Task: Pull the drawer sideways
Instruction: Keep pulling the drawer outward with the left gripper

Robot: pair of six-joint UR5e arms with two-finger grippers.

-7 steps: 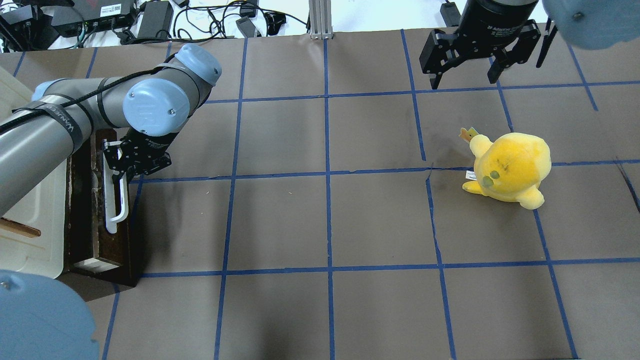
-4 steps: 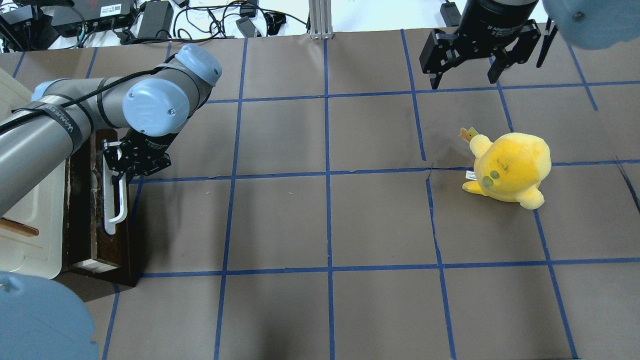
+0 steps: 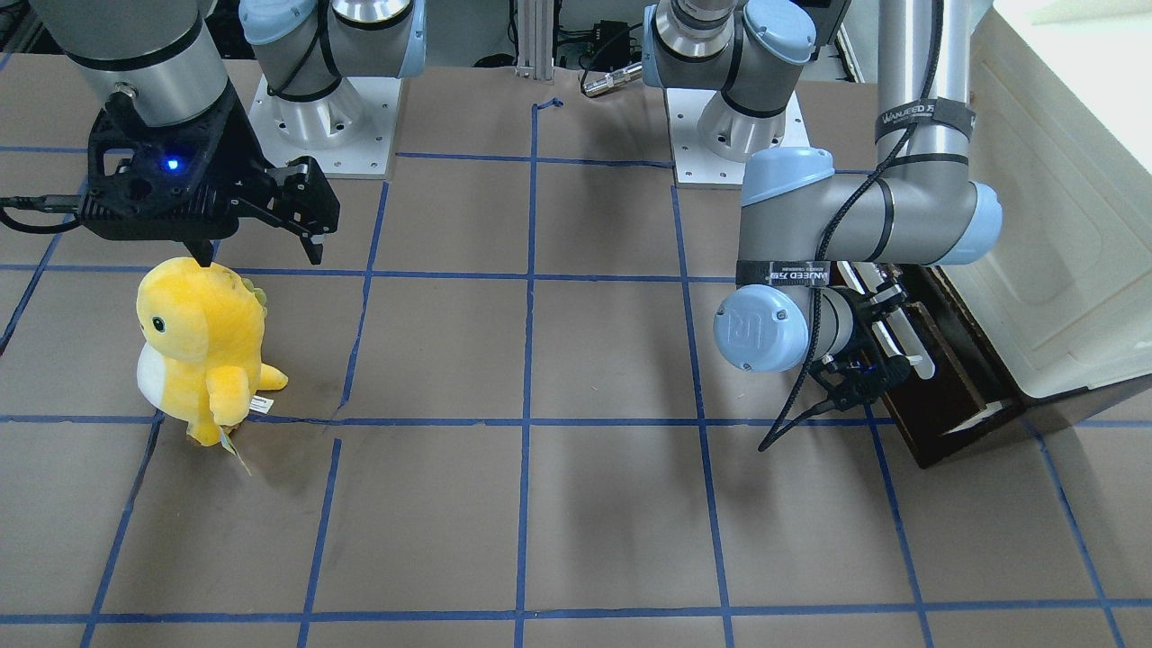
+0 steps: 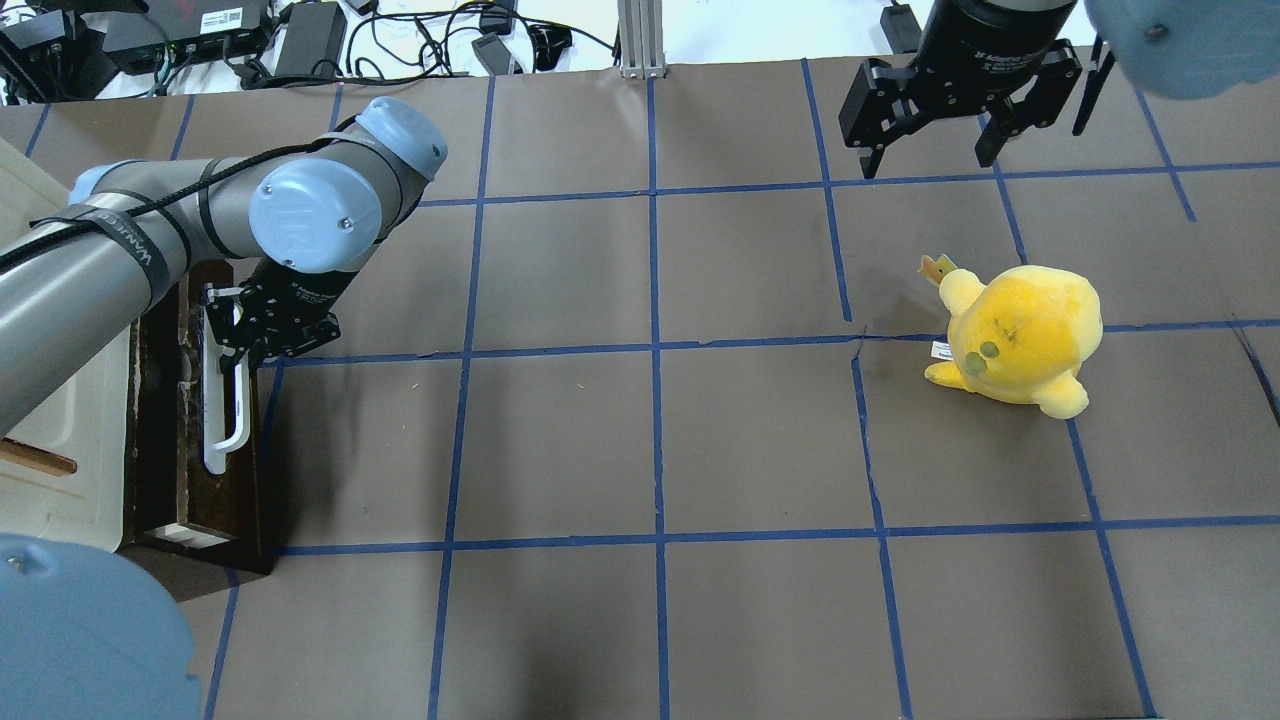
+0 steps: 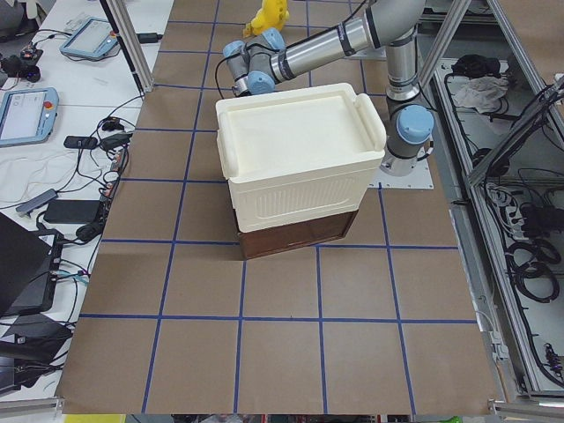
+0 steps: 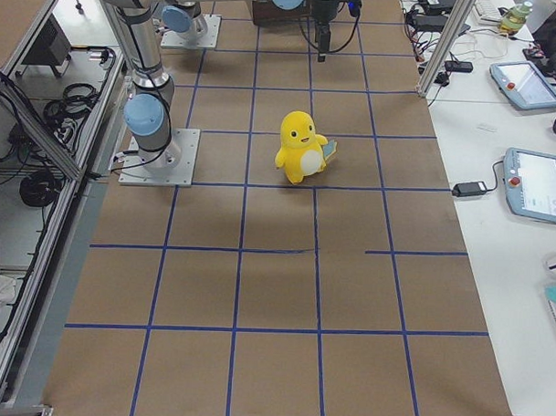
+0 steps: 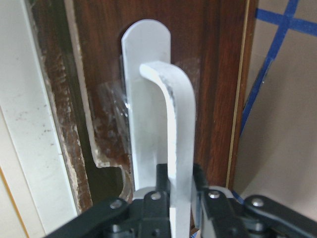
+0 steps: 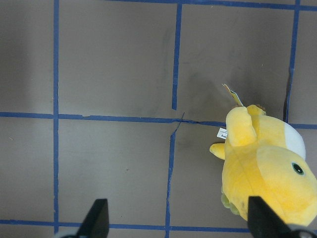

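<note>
The drawer [image 4: 165, 440] has a dark brown front and a long white bar handle [image 4: 218, 420]. It sits at the bottom of the cream-white cabinet [image 4: 60, 470] at the table's left edge. My left gripper [image 4: 235, 345] is shut on the far end of the handle. The left wrist view shows the handle [image 7: 171, 124] pinched between the two jaws of the left gripper [image 7: 179, 188], against the brown front [image 7: 213, 74]. The drawer also shows in the front-facing view [image 3: 945, 396]. My right gripper [image 4: 930, 165] is open and empty, raised over the far right of the table.
A yellow plush toy [image 4: 1020, 335] stands on the right half of the table, just on the near side of the right gripper, and shows in the right wrist view [image 8: 267, 168]. Blue tape marks a grid on the brown table cover. Cables and power supplies [image 4: 300, 40] lie beyond the far edge.
My left gripper has hardly moved, still with the handle in it. The drawer front has hardly shifted either. The right arm and plush have not moved.
</note>
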